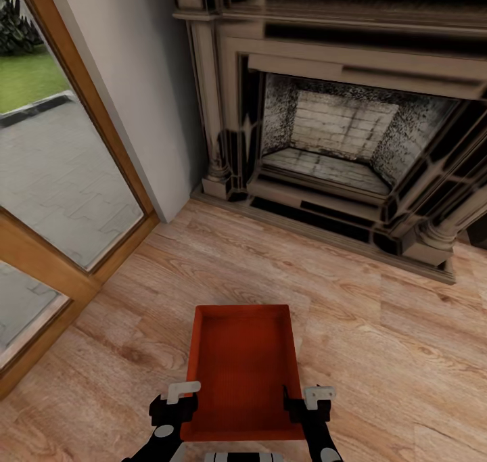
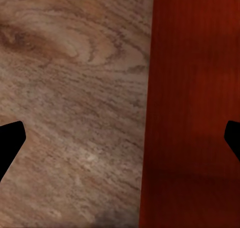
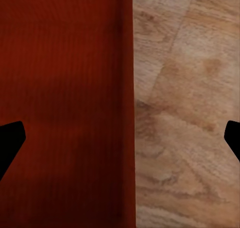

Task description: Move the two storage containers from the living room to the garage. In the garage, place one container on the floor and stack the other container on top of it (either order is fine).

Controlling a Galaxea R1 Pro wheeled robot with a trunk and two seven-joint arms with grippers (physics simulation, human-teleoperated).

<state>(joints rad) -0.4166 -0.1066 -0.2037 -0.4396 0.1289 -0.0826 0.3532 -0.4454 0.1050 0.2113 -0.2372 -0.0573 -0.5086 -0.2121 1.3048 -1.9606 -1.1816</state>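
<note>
A red-orange storage container [image 1: 242, 371] sits between the two grippers, over the light wood plank floor [image 1: 379, 354] in front of the dark fireplace [image 1: 352, 144]. The left gripper [image 1: 177, 408] straddles the container's left wall, one finger outside, one inside; the right gripper [image 1: 306, 404] straddles the right wall the same way. In both wrist views the fingertips stand wide apart, with the wall edge [image 2: 147, 112] running between them, so both grippers look spread, not clamped.

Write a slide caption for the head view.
Both hands flank a red-orange storage container on the wood plank floor before a dark fireplace.
</note>
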